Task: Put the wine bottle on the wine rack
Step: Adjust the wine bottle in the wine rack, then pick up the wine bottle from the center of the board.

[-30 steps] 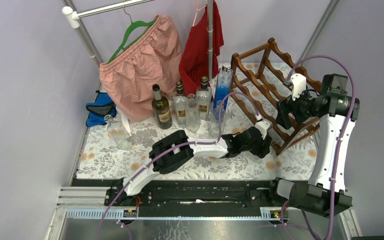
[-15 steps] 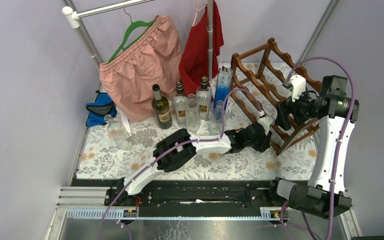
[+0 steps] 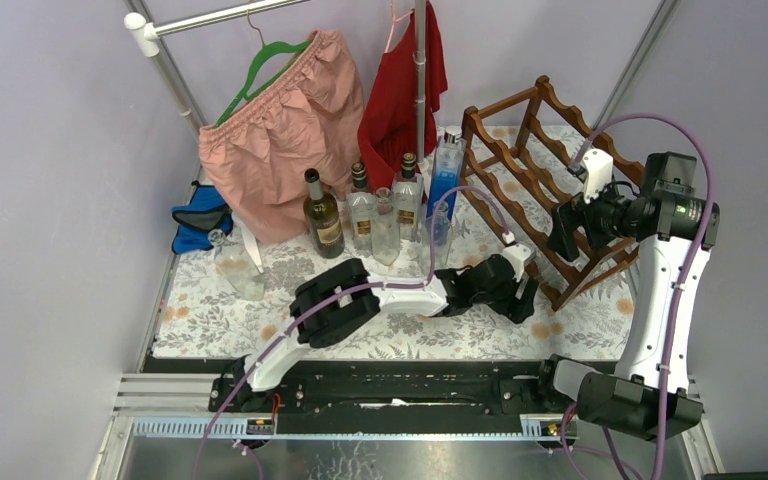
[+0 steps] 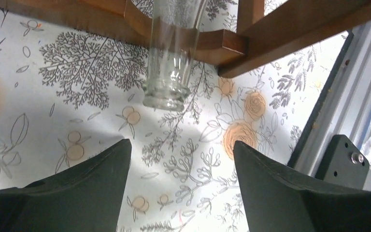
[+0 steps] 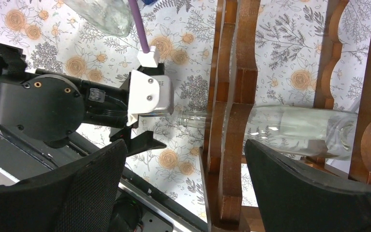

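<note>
The wine bottle [image 5: 294, 131], clear glass, lies on its side across the lowest tier of the reddish-brown wine rack [image 3: 520, 170]. Its neck [image 4: 170, 58] pokes out through the rack's front rail [image 4: 294, 29] over the flowered tabletop. My left gripper [image 4: 181, 154] is open just short of the bottle's mouth, not touching it; the top view shows it low at the rack's near foot [image 3: 528, 290]. My right gripper [image 5: 186, 154] is open above the rack's side frame [image 5: 236, 130], with nothing between its fingers, and hangs beside the rack [image 3: 566, 232].
Several upright bottles [image 3: 365, 215] and a blue bottle [image 3: 446, 170] stand behind the left arm. A pink skirt [image 3: 280, 130] and a red garment [image 3: 405, 90] hang from a rail. A glass flask [image 3: 240, 270] and a blue cloth [image 3: 200, 215] lie left. The table's metal edge rail [image 4: 348, 111] is close.
My left gripper has opened and drawn back slightly from the rack's foot, leaving the bottle neck free. The right arm has barely moved.
</note>
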You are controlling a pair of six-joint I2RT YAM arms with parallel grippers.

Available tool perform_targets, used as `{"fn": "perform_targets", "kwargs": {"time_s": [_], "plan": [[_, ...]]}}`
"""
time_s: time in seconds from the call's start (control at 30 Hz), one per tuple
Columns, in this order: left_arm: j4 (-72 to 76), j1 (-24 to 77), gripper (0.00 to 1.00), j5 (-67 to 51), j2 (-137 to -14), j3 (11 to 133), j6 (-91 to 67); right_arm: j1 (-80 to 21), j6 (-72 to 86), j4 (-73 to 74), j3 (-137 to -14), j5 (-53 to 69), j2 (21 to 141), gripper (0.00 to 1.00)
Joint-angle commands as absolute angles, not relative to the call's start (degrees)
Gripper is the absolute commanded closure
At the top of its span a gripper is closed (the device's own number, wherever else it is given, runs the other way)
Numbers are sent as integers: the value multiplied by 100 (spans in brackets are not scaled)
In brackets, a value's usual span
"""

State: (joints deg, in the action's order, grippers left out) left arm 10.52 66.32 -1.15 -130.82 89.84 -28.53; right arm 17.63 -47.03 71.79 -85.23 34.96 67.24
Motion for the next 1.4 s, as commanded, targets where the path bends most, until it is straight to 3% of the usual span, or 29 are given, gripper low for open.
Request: {"fn": "perform_targets", "kwargs": {"time_s": [0.0, 0.3, 0.7, 0.8, 0.9, 1.0, 1.13, 1.37], "plan": [[1257, 6745, 15, -34, -12590, 8674, -2777, 1723, -4536, 7175, -8721, 3833, 6528, 0], [456, 7446, 13, 344, -11735, 8196, -1912, 1723, -4520, 7407, -8948, 4326, 6275, 0], [37, 8077, 12, 741, -8665, 6342, -1241, 1723, -3447, 6705, -9130, 5126, 5739, 0], [-417, 8071, 2, 872, -7934, 6333, -1048, 1723, -4473, 7329, -8693, 6424, 5656, 3], [-667, 8037, 1, 1223, -7393, 6354, -882, 1703, -5876, 8228, -8321, 7320, 5584, 3], [-798, 7798, 1, 1331, -6916, 6400, -913, 1552, -5926, 8211, -8231, 7183, 5661, 4], [-1065, 6945, 1, 650, -6655, 6733, -1372, 1276, -5439, 7898, -8133, 6558, 5907, 8], [-2128, 6016, 5, 605, -7606, 8305, -1751, 1239, -4033, 5959, -7130, 5505, 5130, 10]]}}
